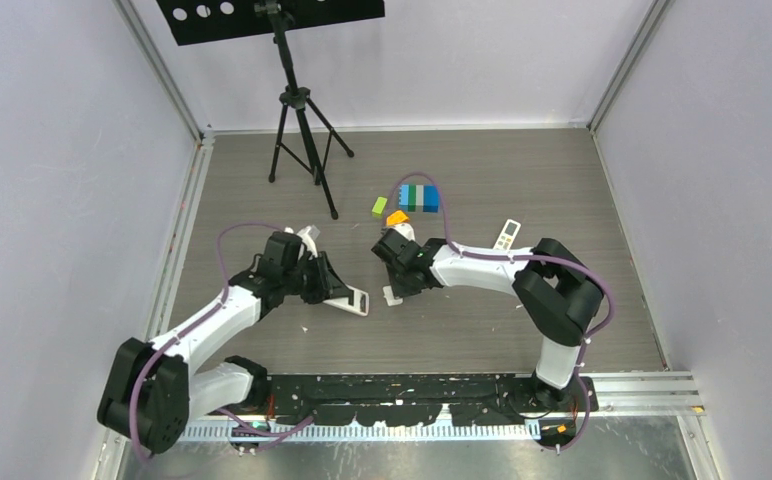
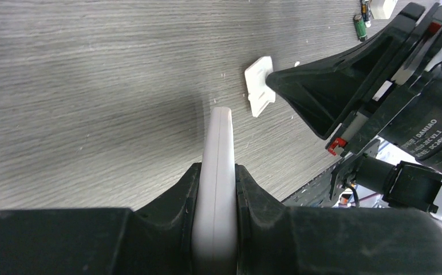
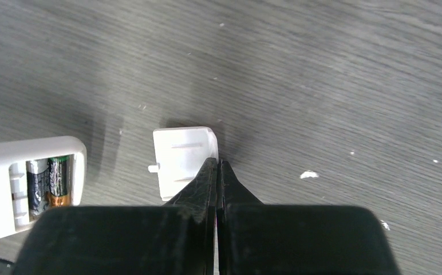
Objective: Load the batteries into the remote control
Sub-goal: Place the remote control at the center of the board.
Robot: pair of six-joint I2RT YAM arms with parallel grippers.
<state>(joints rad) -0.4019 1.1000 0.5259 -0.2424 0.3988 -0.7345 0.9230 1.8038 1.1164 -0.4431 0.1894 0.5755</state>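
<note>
left gripper (image 2: pixel 217 172) clamped on the remote control (image 2: pixel 219 132), held on edge, long axis running up the frame. two batteries (image 3: pixel 50 186) seated in its open bay, lower left of the right wrist view. right gripper (image 3: pixel 217 166) pinched together, tips at the right edge of the flat battery cover (image 3: pixel 178 152), just right of the remote; right arm nearer. bare tabletop (image 3: pixel 350 69) all round; spare battery (image 2: pixel 359 27) upper right of the left wrist view.

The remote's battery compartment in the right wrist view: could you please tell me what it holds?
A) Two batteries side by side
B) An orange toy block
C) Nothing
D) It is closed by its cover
A: the remote has its compartment open, with two batteries side by side in it, while the white cover lies apart on the table.
</note>
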